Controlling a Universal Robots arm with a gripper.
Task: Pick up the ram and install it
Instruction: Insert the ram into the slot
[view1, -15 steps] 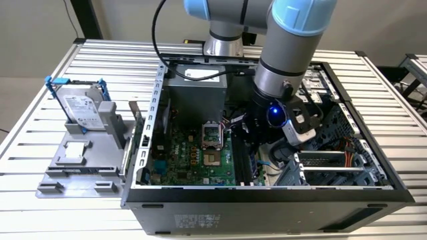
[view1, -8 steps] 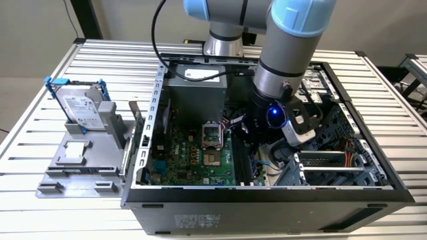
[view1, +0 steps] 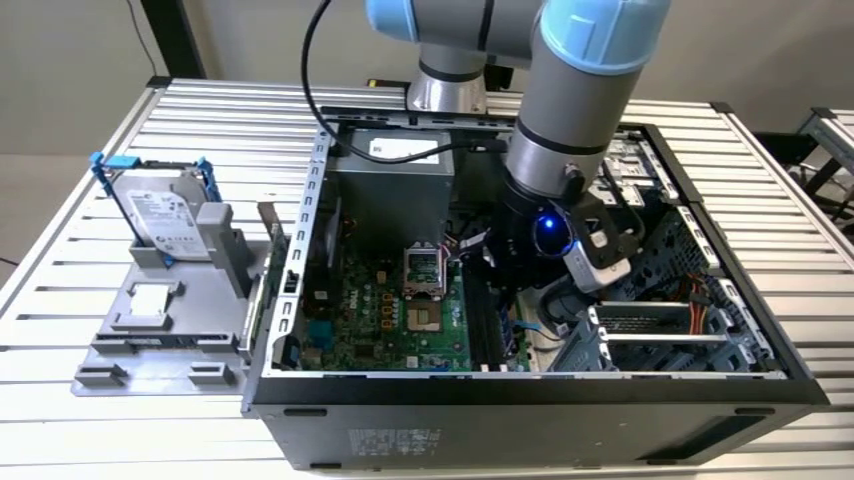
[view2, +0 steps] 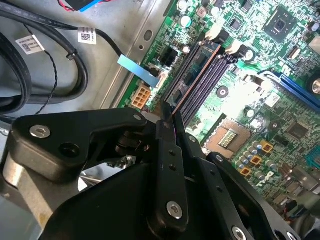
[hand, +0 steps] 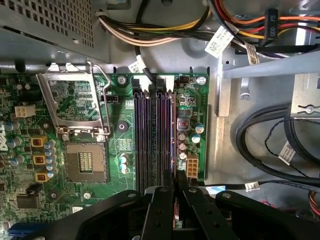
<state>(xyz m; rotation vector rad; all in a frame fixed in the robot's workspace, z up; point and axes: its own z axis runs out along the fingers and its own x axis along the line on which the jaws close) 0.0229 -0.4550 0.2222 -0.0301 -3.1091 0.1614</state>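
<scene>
My gripper (view2: 169, 107) reaches down inside the open computer case (view1: 534, 390), at the end of the memory slots (hand: 142, 145) on the green motherboard (view1: 387, 310). Its black fingers (hand: 162, 200) are pressed together on the ram (view2: 196, 75), a thin dark stick seen edge-on. The stick runs along the outermost slot, the one nearest the board's edge. Whether it is fully seated I cannot tell. In the exterior view the arm's wrist (view1: 554, 235) covers the gripper and the ram.
An open CPU socket (hand: 85, 162) lies beside the slots. Black cables (hand: 260, 140) and a bundle of coloured wires (hand: 165, 30) run close by. Outside the case, a silver hard drive (view1: 167, 220) stands in a blue bracket on a grey holder (view1: 154, 320).
</scene>
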